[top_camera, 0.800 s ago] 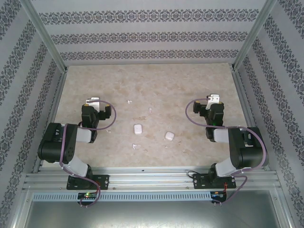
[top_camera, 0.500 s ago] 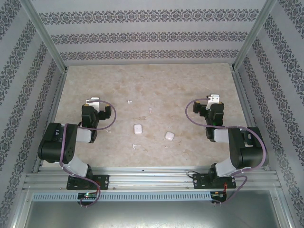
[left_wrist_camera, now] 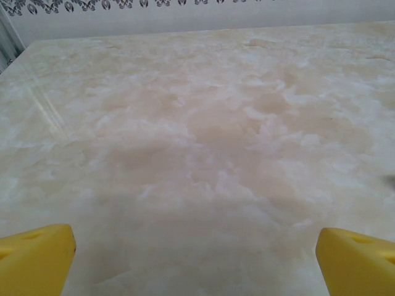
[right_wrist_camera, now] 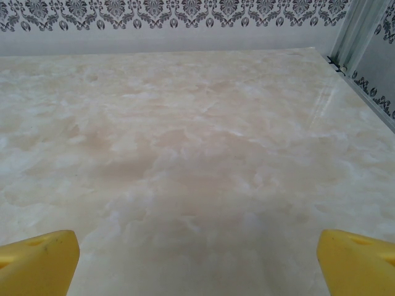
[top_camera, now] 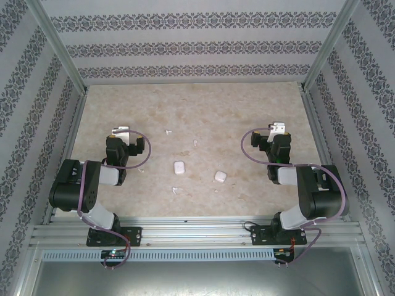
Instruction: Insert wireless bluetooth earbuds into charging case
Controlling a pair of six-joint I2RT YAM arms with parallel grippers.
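Nearest the worktop (top_camera: 247, 111)'s near edge, left of centre, lies one earbud (top_camera: 174, 190). Beyond it sit one white case (top_camera: 179, 168) and another case (top_camera: 220, 176). My left claw (top_camera: 120, 132) and right claw (top_camera: 279, 128) hover near the side edges, both spread wide and empty. Farther back lie two more earbuds (top_camera: 195, 143).
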